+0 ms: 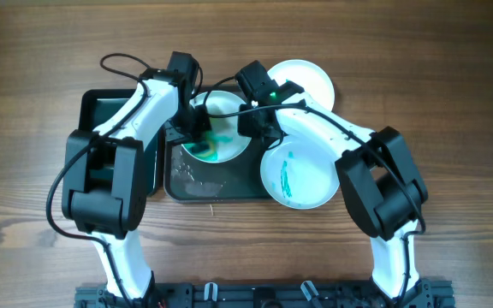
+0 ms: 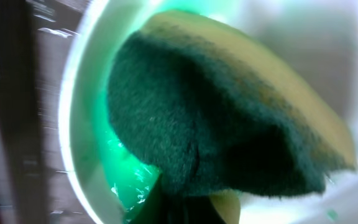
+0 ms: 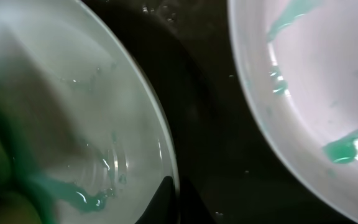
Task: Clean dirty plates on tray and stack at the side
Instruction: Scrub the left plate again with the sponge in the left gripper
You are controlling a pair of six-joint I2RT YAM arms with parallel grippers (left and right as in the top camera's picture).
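Observation:
A white plate [image 1: 228, 115] smeared green lies on the black tray [image 1: 204, 184]. My left gripper [image 1: 193, 137] is shut on a green-and-yellow sponge [image 1: 201, 149] pressed onto that plate. In the left wrist view the sponge [image 2: 229, 112] fills most of the frame, over wet green smear [image 2: 126, 171] inside the plate's rim [image 2: 73, 124]. My right gripper [image 1: 255, 127] pinches the plate's right rim; its fingers [image 3: 160, 202] straddle the rim of the plate [image 3: 73, 124]. A second dirty plate [image 1: 298, 175] [image 3: 316, 81] with green streaks lies to the right, overlapping the tray's edge.
A clean white plate [image 1: 311, 79] sits on the wooden table behind the right gripper. Water droplets dot the tray's front [image 1: 197, 181]. The tray floor [image 3: 210, 124] shows dark between the two plates. The arms' cables arch over the tray.

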